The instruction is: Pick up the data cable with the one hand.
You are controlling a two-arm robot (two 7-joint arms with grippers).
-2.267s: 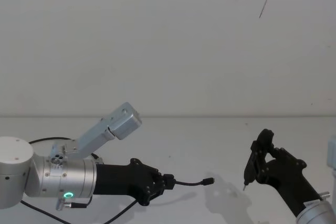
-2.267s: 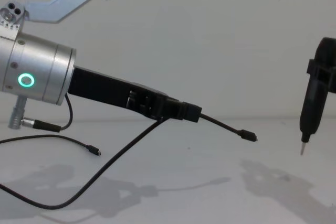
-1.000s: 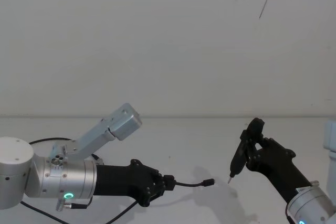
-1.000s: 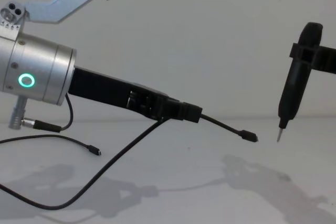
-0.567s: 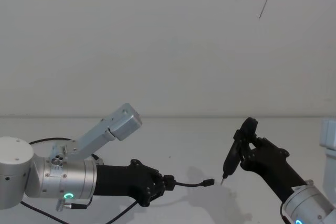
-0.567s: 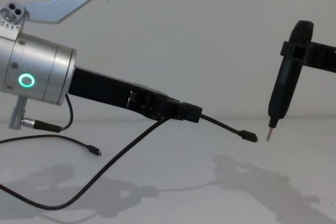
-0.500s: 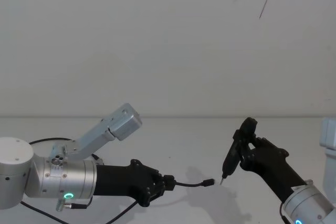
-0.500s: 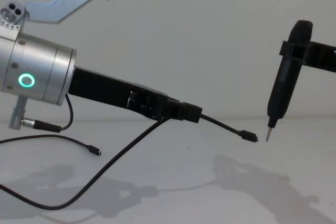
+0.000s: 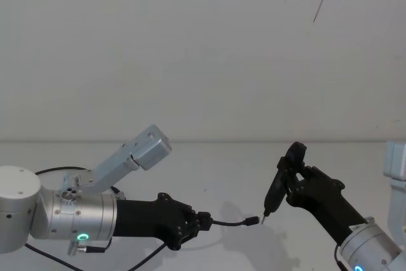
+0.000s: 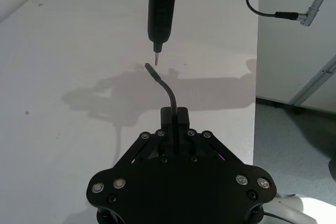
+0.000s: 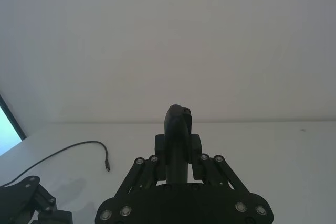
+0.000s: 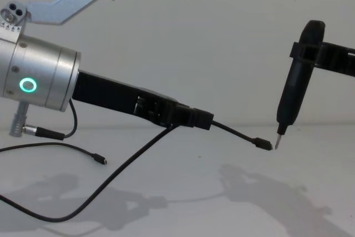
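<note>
My left gripper (image 9: 204, 220) (image 12: 205, 120) (image 10: 175, 116), the one hand, is shut on the data cable (image 12: 236, 132) (image 9: 231, 223) just behind one plug. That plug (image 12: 265, 144) (image 10: 149, 68) sticks out in the air, above the table. The cord's remaining length sags from the gripper to the table (image 12: 183, 203) and loops to its other plug (image 12: 100, 159). My right gripper (image 9: 293, 179) (image 11: 178, 150) is shut on an upright black pointed tool (image 12: 291, 95) (image 10: 160, 3). Its tip (image 12: 277, 142) hangs right beside the held plug.
A short black wire with a silver connector (image 12: 39, 131) hangs under the left wrist. The table's edge (image 10: 257, 77) runs beside the held plug, with floor beyond. A white wall stands behind the table.
My right gripper has carried the pointed tool leftward, from well apart to right beside the cable's held plug. The left gripper and cable have stayed still.
</note>
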